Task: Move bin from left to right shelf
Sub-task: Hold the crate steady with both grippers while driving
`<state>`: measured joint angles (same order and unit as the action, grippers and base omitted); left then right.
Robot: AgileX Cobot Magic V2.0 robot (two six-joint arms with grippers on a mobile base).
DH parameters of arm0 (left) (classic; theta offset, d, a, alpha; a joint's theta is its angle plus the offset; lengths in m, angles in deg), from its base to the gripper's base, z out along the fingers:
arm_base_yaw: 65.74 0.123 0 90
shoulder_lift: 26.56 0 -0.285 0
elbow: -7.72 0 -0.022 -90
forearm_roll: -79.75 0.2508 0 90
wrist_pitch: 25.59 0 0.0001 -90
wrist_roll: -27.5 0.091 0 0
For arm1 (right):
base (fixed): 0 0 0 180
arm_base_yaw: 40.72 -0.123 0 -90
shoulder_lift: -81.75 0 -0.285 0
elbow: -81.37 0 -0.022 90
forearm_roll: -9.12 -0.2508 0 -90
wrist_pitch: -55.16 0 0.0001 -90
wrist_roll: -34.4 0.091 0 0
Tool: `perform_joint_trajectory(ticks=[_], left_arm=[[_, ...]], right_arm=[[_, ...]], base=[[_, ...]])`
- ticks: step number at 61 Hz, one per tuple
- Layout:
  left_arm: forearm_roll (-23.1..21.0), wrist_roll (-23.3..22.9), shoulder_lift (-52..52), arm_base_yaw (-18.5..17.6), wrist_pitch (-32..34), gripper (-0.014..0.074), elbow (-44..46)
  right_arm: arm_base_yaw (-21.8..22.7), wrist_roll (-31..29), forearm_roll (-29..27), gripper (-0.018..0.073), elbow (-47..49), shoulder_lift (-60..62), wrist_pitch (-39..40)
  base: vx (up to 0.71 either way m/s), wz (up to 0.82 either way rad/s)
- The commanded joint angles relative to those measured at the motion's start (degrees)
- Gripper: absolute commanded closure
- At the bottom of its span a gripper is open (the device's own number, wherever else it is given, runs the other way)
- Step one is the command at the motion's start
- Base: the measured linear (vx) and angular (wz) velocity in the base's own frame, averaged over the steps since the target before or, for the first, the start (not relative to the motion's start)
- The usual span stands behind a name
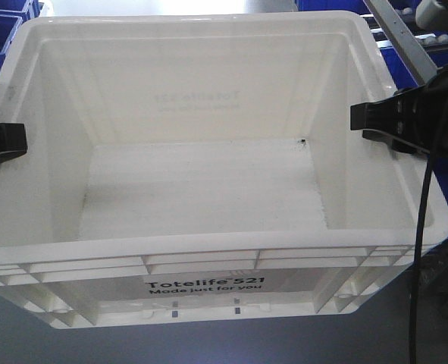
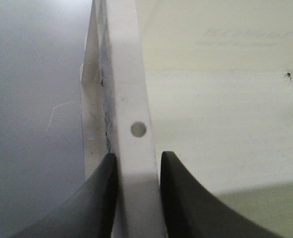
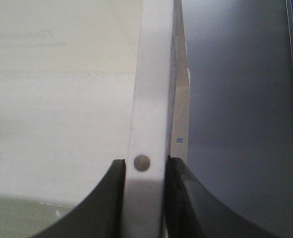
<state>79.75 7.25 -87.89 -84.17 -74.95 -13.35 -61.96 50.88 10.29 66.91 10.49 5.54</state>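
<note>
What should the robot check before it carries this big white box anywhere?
1. Left claw gripping the left rim of the white tote: ok, one finger on each side of the rim.
2. Right claw gripping the right rim: ok, same pinch.
3. Tote empty: ok, only a tiny dark speck on its floor.
4. Black cable clear of the tote: not ok, it hangs across the right front corner.
5. Way to the right shelf free: cannot tell, that shelf is only partly in view.
</note>
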Motion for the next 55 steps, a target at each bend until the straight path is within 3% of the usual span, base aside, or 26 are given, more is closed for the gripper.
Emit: perform_joint_trajectory(ticks=[1, 55], left_arm=[[5.7, 1.5, 1.5, 0.3, 4.6, 0.0492, 2.1], [5.7, 1.5, 1.5, 0.3, 4.6, 0.0492, 2.1]], right_arm=[[0.8, -1.9, 5.9, 0.0564, 2.2, 2.1, 5.9], [0.8, -1.9, 5.9, 0.0564, 2.2, 2.1, 5.8]], base=[[0.28, 0.09], [0.30, 0.03]])
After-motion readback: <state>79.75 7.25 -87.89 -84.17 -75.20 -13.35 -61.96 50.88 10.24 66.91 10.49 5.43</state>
